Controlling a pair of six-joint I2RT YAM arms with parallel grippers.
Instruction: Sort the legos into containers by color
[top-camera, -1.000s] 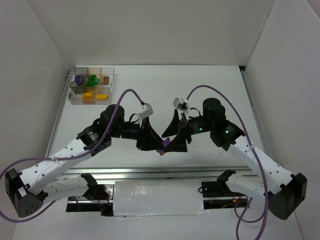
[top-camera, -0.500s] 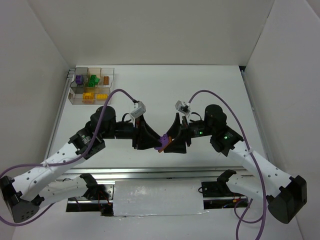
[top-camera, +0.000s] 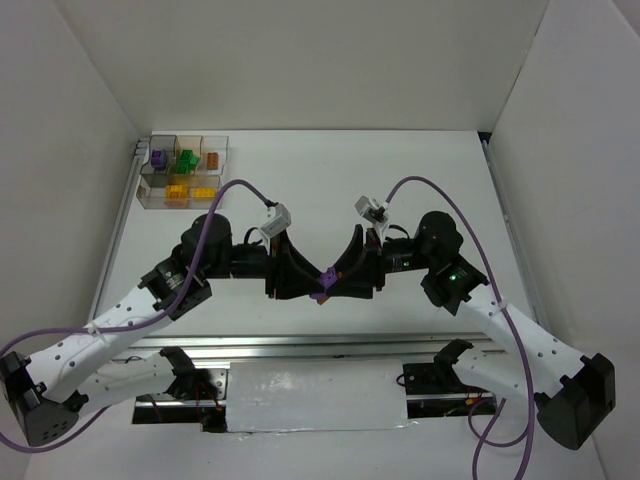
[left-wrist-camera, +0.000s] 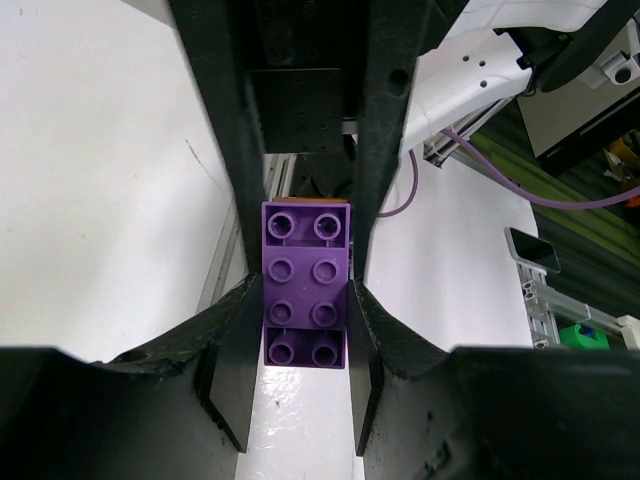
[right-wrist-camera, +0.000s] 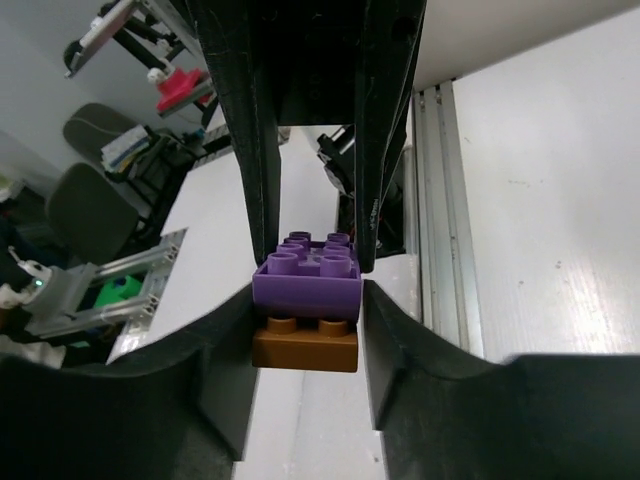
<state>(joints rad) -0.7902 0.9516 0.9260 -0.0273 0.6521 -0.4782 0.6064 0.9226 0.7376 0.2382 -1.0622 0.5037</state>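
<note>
The left gripper (left-wrist-camera: 303, 292) is clamped on the purple brick (left-wrist-camera: 306, 285), and the right gripper (right-wrist-camera: 305, 292) on the brown brick (right-wrist-camera: 305, 347) stuck under it, above the desk (top-camera: 400, 180). Best to pull them straight apart, with both grips firm and no twisting.

Top view: left claw (top-camera: 308, 287) and right claw (top-camera: 338, 284) cover most of purple brick (top-camera: 322, 290). Left wrist: brown brick (left-wrist-camera: 306, 202) hidden beneath it, bar a sliver. Top view, tray (top-camera: 143, 190): purple, green, brown and yellow bricks.
</note>
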